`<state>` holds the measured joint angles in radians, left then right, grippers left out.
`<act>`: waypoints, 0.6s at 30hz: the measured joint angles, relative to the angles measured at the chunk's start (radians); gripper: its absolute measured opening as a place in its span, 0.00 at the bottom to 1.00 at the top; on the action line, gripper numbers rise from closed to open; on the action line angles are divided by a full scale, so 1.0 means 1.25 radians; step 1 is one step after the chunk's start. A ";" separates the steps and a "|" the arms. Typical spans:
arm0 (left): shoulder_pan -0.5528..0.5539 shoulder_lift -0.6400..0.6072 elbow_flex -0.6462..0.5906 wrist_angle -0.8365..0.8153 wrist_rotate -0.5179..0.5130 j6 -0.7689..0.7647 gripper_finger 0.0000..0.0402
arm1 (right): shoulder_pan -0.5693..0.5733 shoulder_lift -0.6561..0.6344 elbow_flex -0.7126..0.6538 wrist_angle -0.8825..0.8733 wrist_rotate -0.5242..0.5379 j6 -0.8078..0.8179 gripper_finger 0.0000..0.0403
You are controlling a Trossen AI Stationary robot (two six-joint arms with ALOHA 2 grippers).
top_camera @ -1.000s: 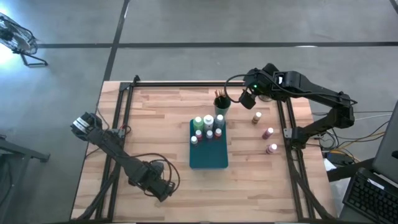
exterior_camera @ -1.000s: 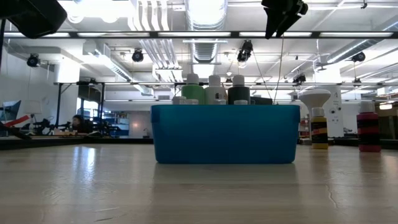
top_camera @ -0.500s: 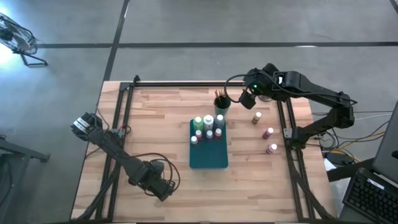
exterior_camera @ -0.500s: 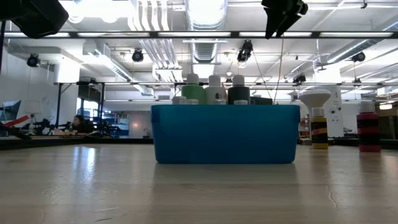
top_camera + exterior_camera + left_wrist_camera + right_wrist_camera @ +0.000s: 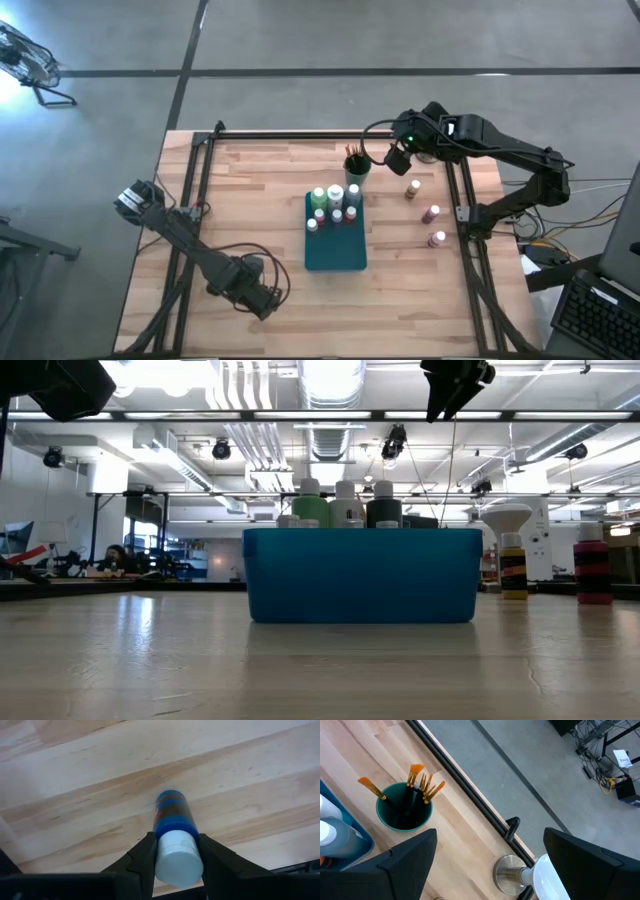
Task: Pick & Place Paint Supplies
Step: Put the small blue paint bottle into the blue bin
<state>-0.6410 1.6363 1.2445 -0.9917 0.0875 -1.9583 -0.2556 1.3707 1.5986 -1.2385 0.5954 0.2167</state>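
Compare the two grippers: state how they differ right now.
The left gripper is shut on a blue bottle with a white cap, low over the table's near left; the right gripper is open and empty, raised near the brush cup at the far side. Both have dark fingers.

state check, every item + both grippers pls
left gripper: shut on blue bottle, low over the table's near left
right gripper: open, empty, raised beside brush cup
bin: on table, bottles upright in its far end
brush cup: upright, brushes bristles up
three loose bottles: upright on table, right of bin
domed object: standing at far edge
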 joint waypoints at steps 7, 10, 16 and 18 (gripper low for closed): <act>0.014 -0.001 0.029 -0.043 -0.012 0.002 0.31 | 0.000 0.000 0.000 0.000 0.000 0.000 0.90; 0.026 -0.001 0.039 -0.051 -0.021 0.016 0.31 | 0.000 0.000 0.000 0.000 0.000 0.000 0.90; 0.059 -0.001 0.052 -0.061 -0.021 0.061 0.31 | 0.000 0.000 0.000 0.000 0.000 0.000 0.90; 0.069 -0.001 0.061 -0.072 -0.019 0.079 0.31 | 0.000 0.000 0.000 0.000 0.000 0.000 0.90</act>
<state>-0.5544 1.6352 1.3212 -1.0813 0.0641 -1.8601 -0.2555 1.3708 1.5986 -1.2381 0.5954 0.2166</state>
